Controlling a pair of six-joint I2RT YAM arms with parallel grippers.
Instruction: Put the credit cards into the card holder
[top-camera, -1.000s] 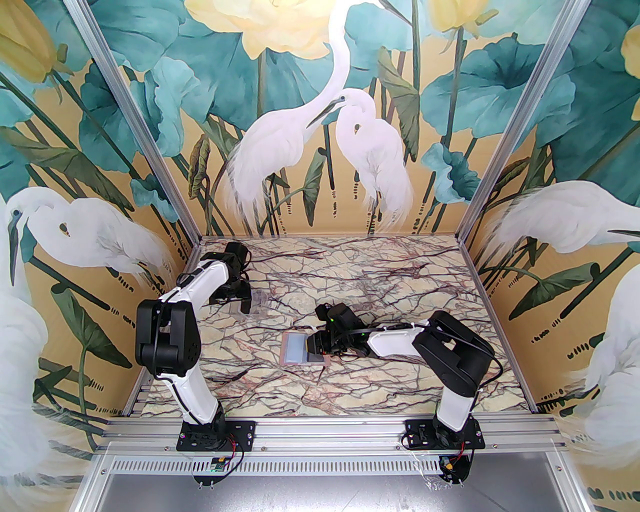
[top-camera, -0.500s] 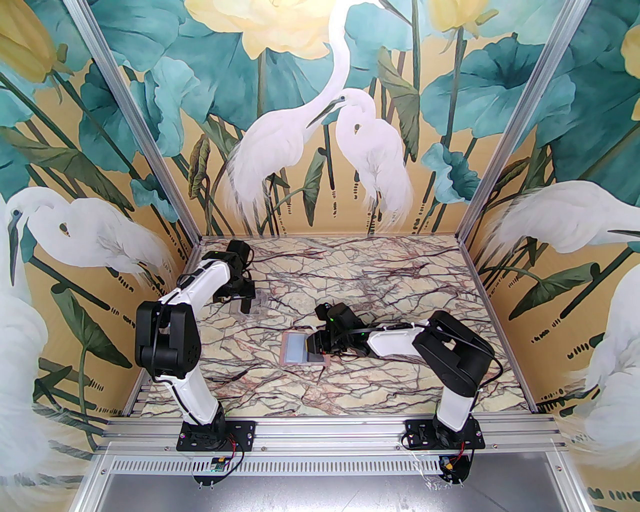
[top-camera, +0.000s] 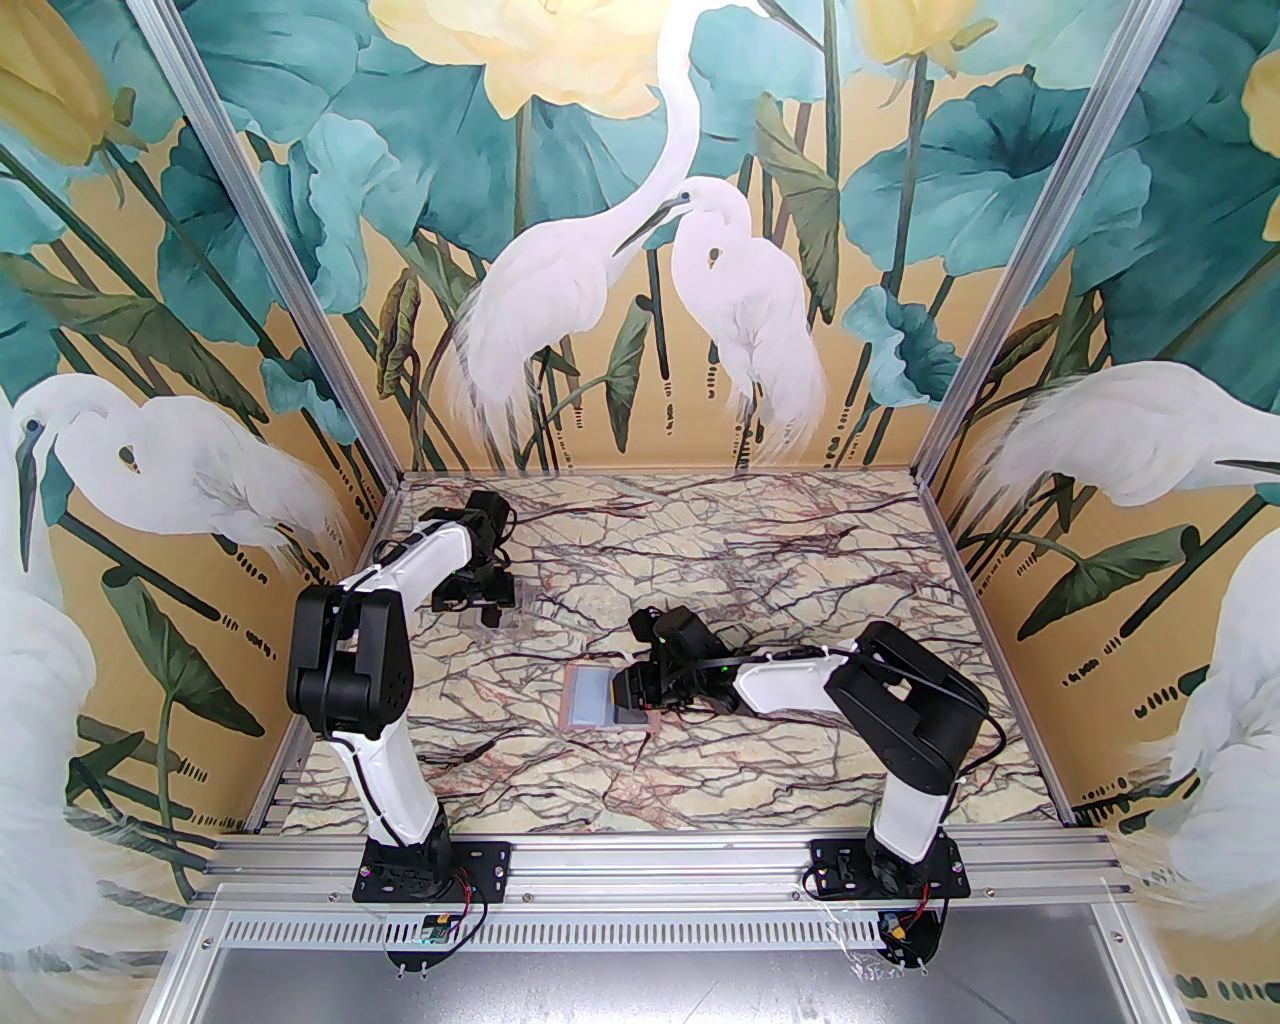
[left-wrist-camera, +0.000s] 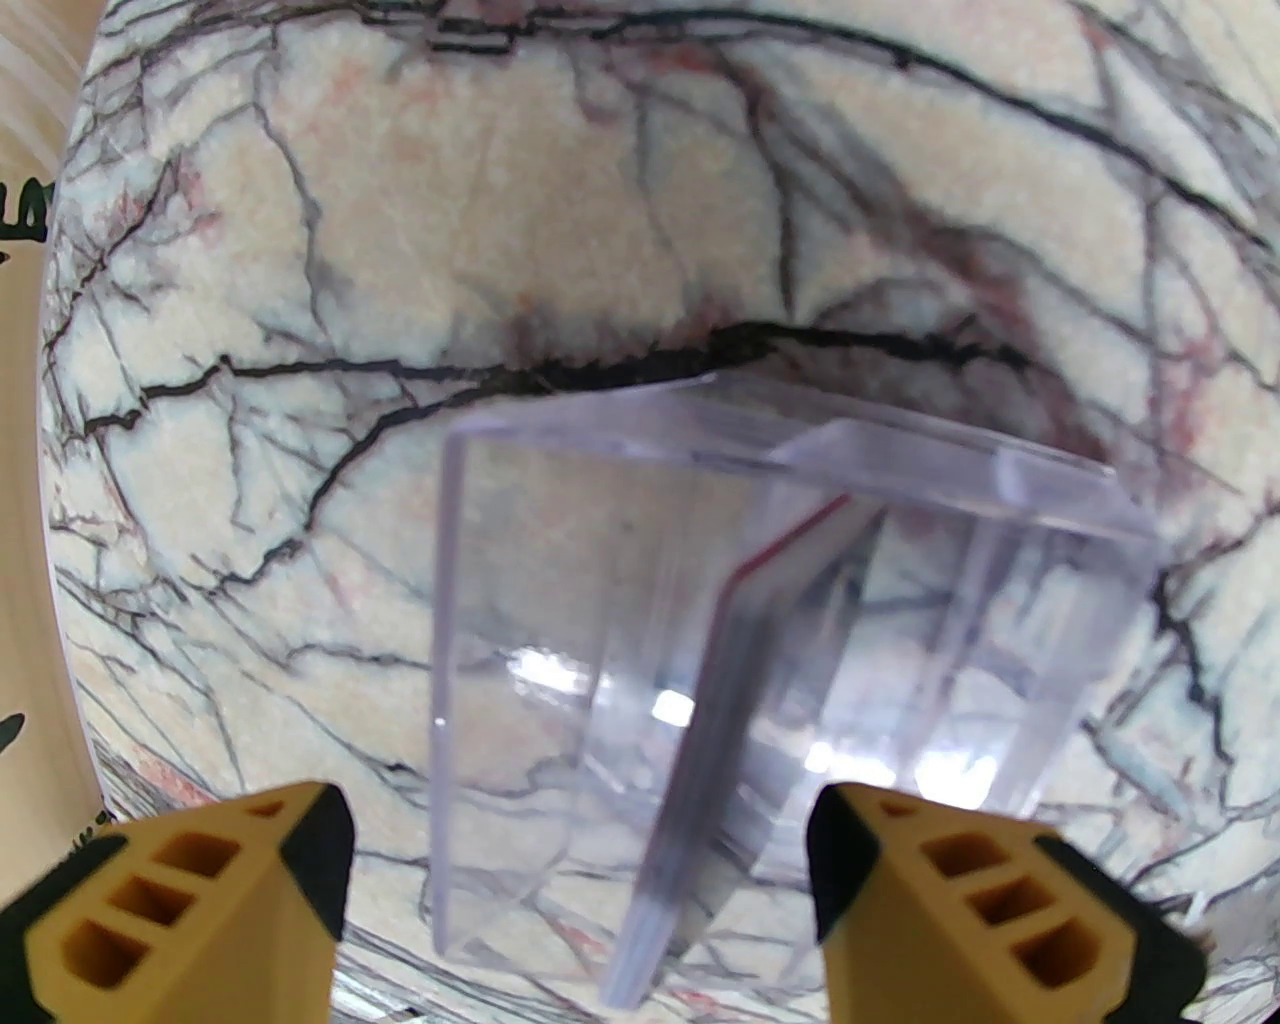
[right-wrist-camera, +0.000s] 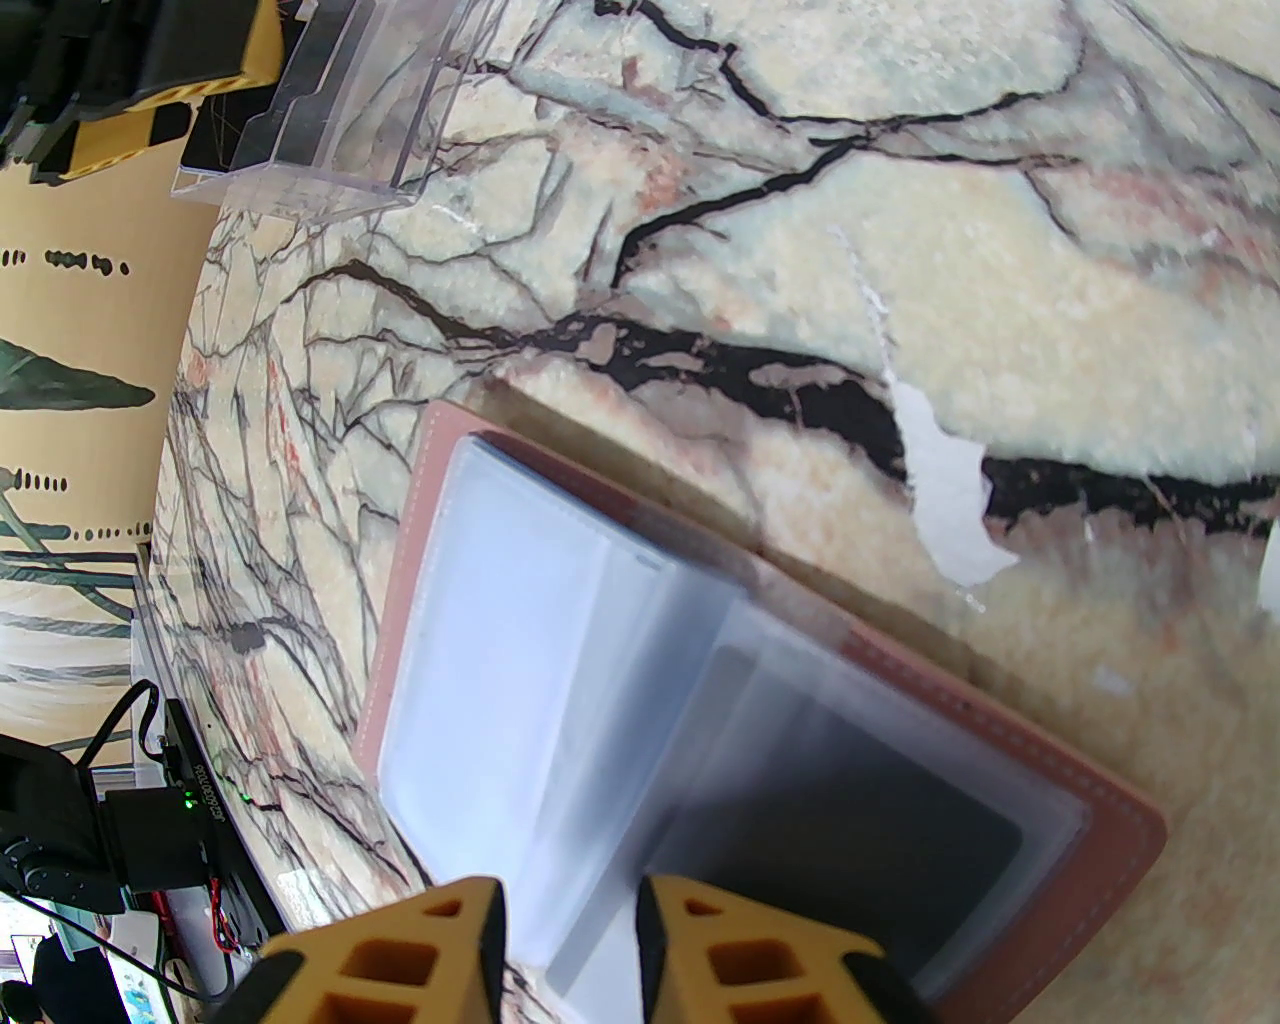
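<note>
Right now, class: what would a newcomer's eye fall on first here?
The dusty-pink leather-like card holder lies open mid-table, a dark card in its pale sleeves, with the right tool at its edge. At the far left, a small clear plastic box holds thin cards on edge, one red-rimmed, the open left tool poised at it.

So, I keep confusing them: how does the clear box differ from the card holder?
The clear box is see-through plastic; the card holder is dusty-pink with pale sleeves. The clear box stands cards on edge; the card holder lies open flat, a dark card sleeved. Both rest on the table.
</note>
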